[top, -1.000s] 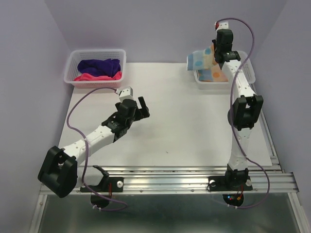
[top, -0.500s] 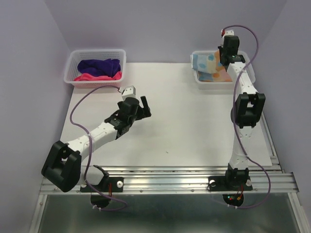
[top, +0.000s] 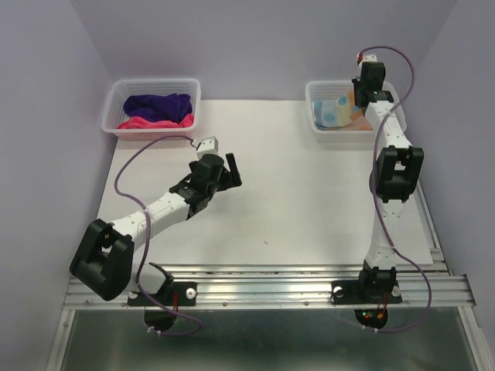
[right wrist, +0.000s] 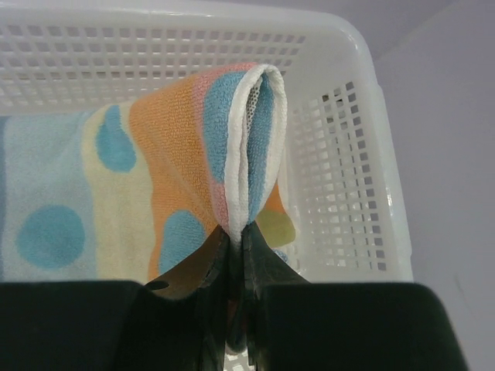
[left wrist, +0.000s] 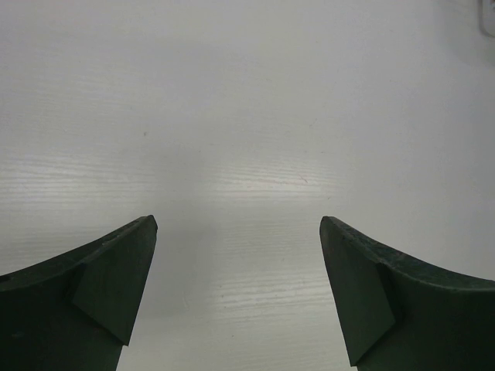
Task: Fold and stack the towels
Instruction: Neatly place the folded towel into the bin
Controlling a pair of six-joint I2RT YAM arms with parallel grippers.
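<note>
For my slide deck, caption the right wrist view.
Right fingers pinch the spotted towel by its hem in the white basket.

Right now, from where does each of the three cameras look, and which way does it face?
Top external: above and behind the bases, looking down on the table; shows the left arm and the right arm.
Left wrist: on the left arm, facing bare table; the left jaws stand wide open at the bottom.
Right wrist: on the right arm, facing into the right basket; the right jaws are shut on the spotted towel.
Shared: top external and right wrist both show that basket and towel.
</note>
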